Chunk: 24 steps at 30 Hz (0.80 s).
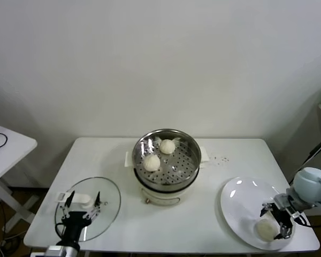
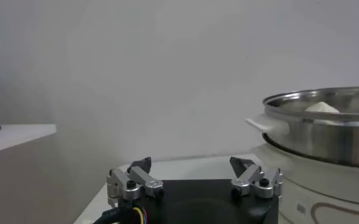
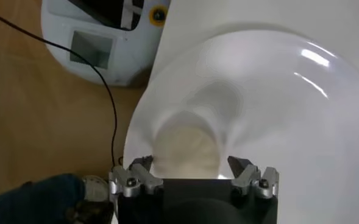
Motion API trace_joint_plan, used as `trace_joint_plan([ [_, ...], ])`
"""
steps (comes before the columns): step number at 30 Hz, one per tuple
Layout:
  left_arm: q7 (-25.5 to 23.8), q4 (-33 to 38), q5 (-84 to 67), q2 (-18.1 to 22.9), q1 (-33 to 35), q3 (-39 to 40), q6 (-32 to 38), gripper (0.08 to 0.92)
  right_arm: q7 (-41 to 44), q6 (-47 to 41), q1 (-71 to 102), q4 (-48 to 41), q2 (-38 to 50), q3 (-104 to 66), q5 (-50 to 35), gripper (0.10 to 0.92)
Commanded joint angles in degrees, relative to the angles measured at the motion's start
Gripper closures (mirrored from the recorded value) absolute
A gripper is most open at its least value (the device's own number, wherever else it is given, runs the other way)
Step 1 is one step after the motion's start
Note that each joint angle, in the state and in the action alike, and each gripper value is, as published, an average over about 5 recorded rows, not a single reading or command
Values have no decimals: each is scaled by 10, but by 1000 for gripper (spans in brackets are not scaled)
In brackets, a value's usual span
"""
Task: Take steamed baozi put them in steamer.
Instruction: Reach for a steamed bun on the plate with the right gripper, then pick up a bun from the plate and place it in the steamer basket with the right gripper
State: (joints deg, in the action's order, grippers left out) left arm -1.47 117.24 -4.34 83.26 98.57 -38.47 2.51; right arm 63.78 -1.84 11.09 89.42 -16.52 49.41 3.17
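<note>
I am holding my right gripper [image 1: 274, 222] at the lower right of the head view, over the near edge of the white plate [image 1: 241, 201]. The arm is entering from the right frame edge, with its pale blue wrist housing sitting above and right of the fingers, so the tool is pointing down and toward the lower left of the frame. The jaws are standing wide apart, one on each side of a steamed baozi [image 1: 265, 229] lying on the plate near its near rim. In the right wrist view the same bun [image 3: 186, 151] is sitting between my two fingertips [image 3: 140, 164], close to both; I cannot tell whether either one is touching it.

The bun is a round dome resting flat side down, with no distinct long axis.

My left gripper [image 1: 81, 204] is resting at the lower left of the head view over the round glass lid [image 1: 109, 201], jaws apart and holding nothing.

The steamer [image 1: 190, 160] is standing upright at the centre of the white table [image 1: 107, 155], open side up. Two more baozi [image 1: 152, 162] are lying inside it on the perforated floor, one toward the far wall [image 1: 167, 146] and one left of centre, near each other.
</note>
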Motion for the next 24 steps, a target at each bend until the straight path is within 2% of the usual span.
trace_joint_plan([
  [1, 0, -4, 1, 0, -1, 0, 0, 177, 1, 1, 16, -5, -14, -10, 10, 203],
  [11, 0, -6, 3, 0, -4, 1, -1, 177, 5, 3, 15, -13, -20, -11, 26, 204],
  [19, 1, -8, 3, 1, -4, 0, -1, 177, 9, 4, 15, -15, -24, -11, 27, 320],
  [24, 1, -6, 3, 2, -3, 0, -1, 177, 12, 4, 4, -13, -25, -12, 18, 330],
])
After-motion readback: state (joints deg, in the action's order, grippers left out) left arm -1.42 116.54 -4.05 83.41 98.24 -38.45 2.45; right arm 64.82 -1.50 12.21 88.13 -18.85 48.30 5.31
